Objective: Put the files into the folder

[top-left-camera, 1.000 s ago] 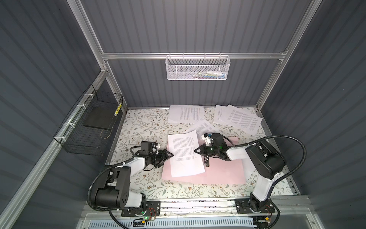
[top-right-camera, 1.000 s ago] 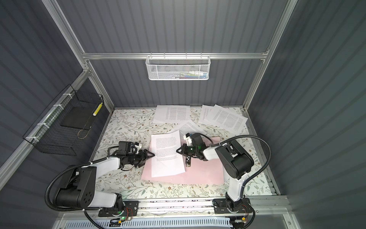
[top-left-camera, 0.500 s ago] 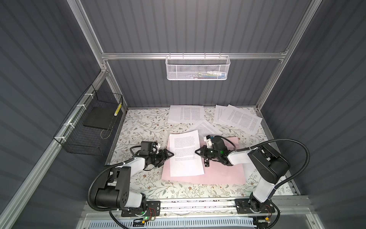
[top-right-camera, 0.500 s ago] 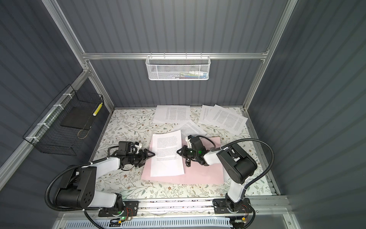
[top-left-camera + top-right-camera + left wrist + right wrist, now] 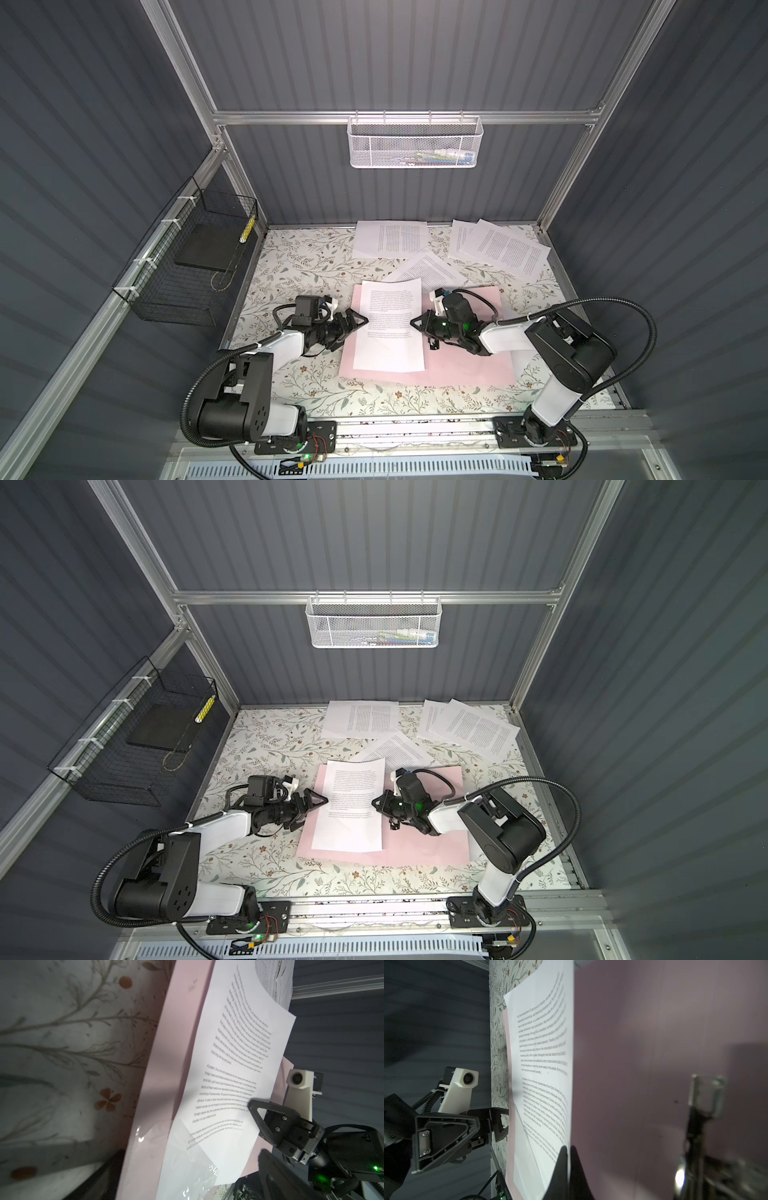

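My left gripper (image 5: 358, 325) and right gripper (image 5: 413, 322) were black triangular frames with silver screws (image 5: 285, 1118) and white camera blocks (image 5: 299, 1082); white shells (image 5: 505, 337), black joints (image 5: 569, 353) and ribbed black hoses (image 5: 602, 299) ran behind.

Thin pale pink card folder (image 5: 469, 361) open flat; one white printed paper sheet (image 5: 388, 332) on its left half; other sheets (image 5: 498, 249) scattered behind

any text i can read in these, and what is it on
"At present, China is the most representative": white printed paper sheet on the pale pink card folder
"For the development of sports as an industry": same sheet, first line
loose white sheets at the back: too small to read
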Controlling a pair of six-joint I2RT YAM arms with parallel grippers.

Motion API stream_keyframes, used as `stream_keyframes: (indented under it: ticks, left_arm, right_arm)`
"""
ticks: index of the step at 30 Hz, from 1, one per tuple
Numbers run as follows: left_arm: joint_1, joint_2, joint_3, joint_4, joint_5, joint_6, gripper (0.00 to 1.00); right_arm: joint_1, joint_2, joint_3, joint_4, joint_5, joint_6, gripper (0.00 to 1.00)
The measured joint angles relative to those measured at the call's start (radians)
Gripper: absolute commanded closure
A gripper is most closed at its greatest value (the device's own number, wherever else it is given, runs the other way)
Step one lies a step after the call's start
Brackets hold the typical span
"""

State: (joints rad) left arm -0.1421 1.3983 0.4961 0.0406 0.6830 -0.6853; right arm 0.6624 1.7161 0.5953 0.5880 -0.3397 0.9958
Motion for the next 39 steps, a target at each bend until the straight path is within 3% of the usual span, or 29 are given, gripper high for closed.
stream_keyframes:
  ticks: [39]
  left_arm:
    - [-0.011,0.003,-0.028,0.074,0.021,-0.022,0.00]
  right_arm:
    - [0.107,0.063,-0.004,0.147,0.111,0.130,1.00]
